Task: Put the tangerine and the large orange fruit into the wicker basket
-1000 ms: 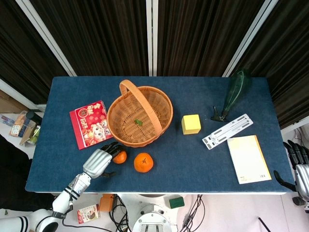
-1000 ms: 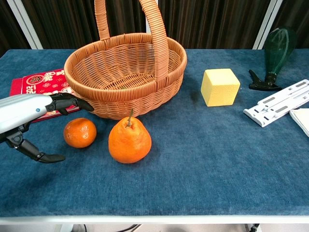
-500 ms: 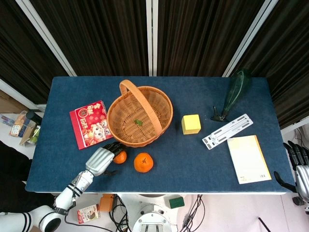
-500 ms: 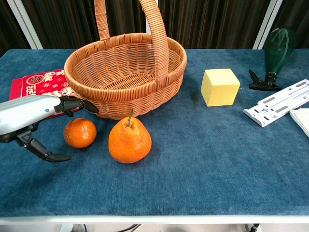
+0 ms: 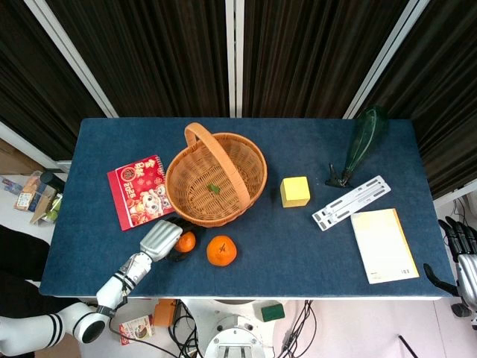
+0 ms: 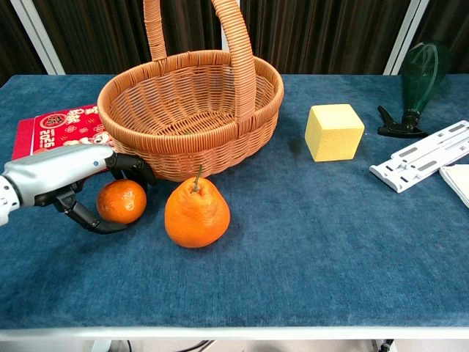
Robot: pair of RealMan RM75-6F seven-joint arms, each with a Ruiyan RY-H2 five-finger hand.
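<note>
The tangerine (image 6: 122, 201) sits on the blue table (image 6: 330, 235), just in front of the wicker basket (image 6: 192, 110), around 7 o'clock from it in the head view. What's new: a second ago the left hand (image 6: 77, 176) was beside it with the fingers spread wide and the thumb well clear. Now it has slid in and the fingers (image 6: 135, 167) curl over the back of the fruit while the thumb hooks under the front. So it's cupping the tangerine, looks like touching on both sides. The fruit is still on the cloth, not lifted, so I'd call it a grasp closing rather than a firm hold yet.

The large orange fruit (image 6: 196, 212), the pear-shaped one with a stem, is right next to it at 3 o'clock, untouched. The basket holds only a small green leaf as far as I can see.

My read: step one is nearly locked in, next up is lift and carry over the rim.

The right hand (image 5: 463, 261) hangs off the table edge at 4 o'clock, fingers apart, holding nothing.
</note>
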